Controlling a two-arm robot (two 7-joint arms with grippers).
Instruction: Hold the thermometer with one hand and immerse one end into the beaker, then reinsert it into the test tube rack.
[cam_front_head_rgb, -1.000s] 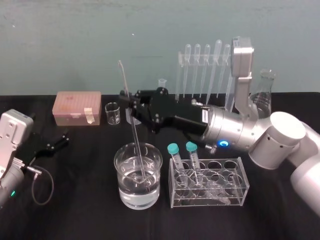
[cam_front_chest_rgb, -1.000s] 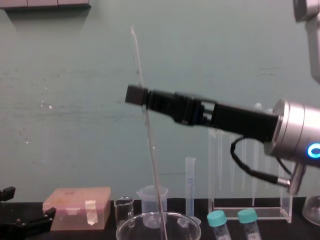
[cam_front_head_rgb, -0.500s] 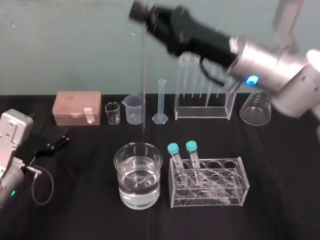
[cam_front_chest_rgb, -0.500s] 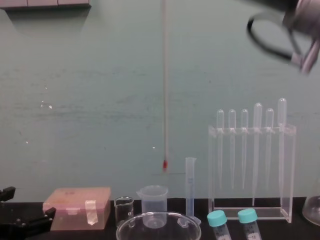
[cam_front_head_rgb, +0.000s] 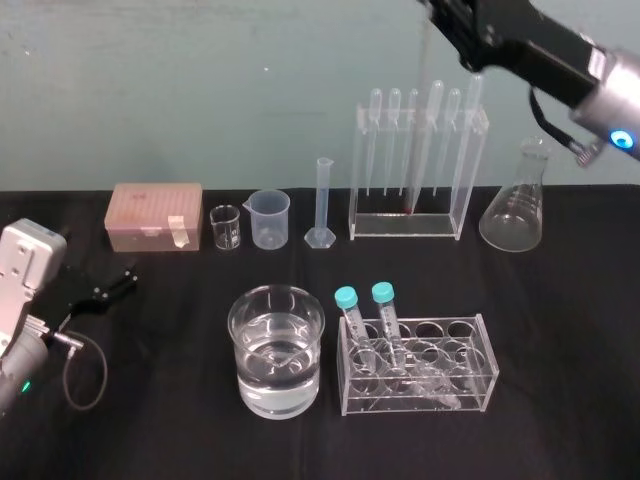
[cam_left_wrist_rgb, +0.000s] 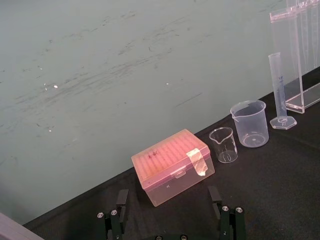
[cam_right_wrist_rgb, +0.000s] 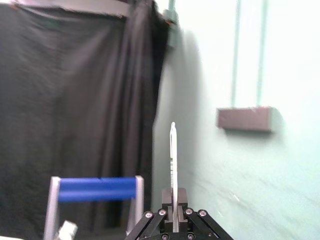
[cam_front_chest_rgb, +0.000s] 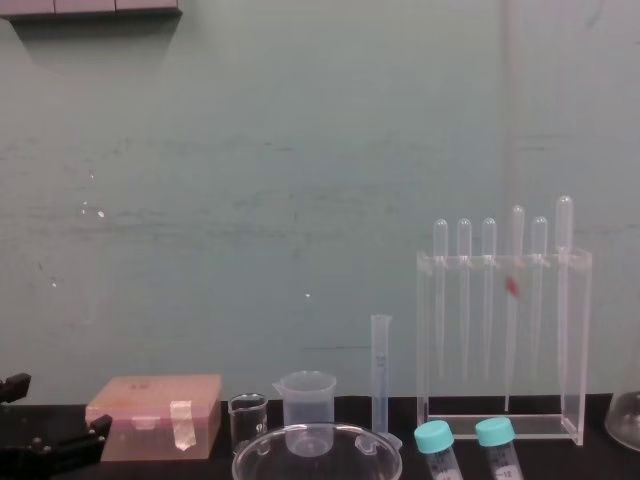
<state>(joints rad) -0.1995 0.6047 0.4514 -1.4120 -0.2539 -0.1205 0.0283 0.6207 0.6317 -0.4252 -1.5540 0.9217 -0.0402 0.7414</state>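
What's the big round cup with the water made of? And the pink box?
The beaker looks like clear, shiny glass: you see the water straight through it. The pink box is probably frosted plastic: dull, and only a little see-through.

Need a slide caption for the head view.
Right pincer holds the thermometer, red tip in front of the test tube rack with pipettes; water-filled beaker in front, left pincer parked at left.
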